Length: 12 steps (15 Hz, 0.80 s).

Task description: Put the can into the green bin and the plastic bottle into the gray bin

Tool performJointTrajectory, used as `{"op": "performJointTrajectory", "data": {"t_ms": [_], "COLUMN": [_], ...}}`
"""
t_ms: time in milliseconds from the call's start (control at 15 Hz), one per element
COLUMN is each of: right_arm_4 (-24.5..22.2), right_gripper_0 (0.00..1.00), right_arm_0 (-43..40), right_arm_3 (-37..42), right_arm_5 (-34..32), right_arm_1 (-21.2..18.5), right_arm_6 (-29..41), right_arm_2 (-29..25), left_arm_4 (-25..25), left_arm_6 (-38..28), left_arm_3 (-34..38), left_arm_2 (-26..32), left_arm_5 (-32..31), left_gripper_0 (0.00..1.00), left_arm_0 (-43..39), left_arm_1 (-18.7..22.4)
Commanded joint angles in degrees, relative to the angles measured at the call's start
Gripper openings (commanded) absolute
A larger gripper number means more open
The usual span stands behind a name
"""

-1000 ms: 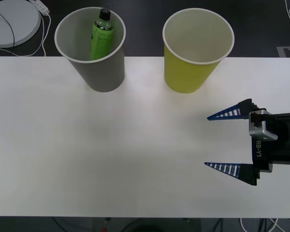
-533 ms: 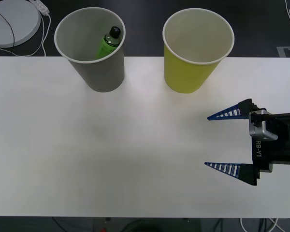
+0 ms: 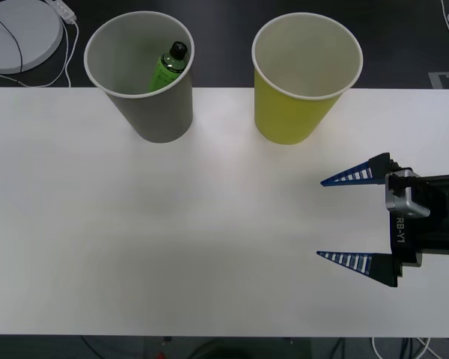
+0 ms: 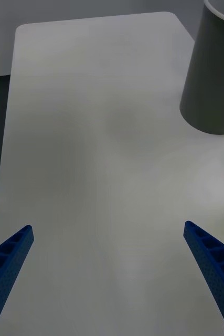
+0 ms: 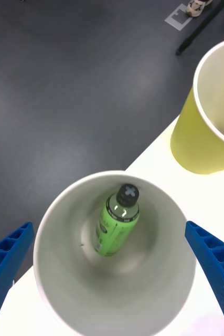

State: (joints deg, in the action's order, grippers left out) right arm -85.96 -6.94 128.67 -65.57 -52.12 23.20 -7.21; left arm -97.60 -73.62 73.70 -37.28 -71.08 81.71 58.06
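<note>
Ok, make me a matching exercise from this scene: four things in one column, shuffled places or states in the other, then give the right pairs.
Things:
1. plastic bottle
2. green bin
3. right pincer
4. left pincer

States or places:
A. open, well above the table's right side
B. open, above the gray bin
C. leaning inside the gray bin
D. upright at the table's far edge, nothing visible inside

Pairs: 1-C, 2-D, 3-A, 4-B
</note>
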Motion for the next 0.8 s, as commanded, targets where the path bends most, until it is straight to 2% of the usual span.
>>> {"op": "performJointTrajectory", "data": {"t_ms": [67, 533, 800], "right_arm_4": [0.0, 0.0, 0.0], "right_gripper_0": [1.00, 1.00, 1.00], "right_arm_0": [0.0, 0.0, 0.0], "right_arm_3": [0.0, 0.0, 0.0], "right_arm_5": [0.0, 0.0, 0.0], "right_arm_1": [0.0, 0.0, 0.0], "right_arm_6": [0.0, 0.0, 0.0], "right_arm_2": [0.0, 0.0, 0.0], "left_arm_4": [3.4, 15.0, 21.5], "left_arm_6": [-0.3, -0.2, 3.8], "left_arm_3": [5.3, 16.5, 21.2], "left_arm_2": [0.0, 0.1, 1.5], "left_arm_5": [1.4, 8.5, 11.8], "left_gripper_0": [1.00, 1.00, 1.00], "left_arm_0": [-3.2, -11.6, -17.4], "left_arm_1": [4.6, 15.6, 20.9]}}
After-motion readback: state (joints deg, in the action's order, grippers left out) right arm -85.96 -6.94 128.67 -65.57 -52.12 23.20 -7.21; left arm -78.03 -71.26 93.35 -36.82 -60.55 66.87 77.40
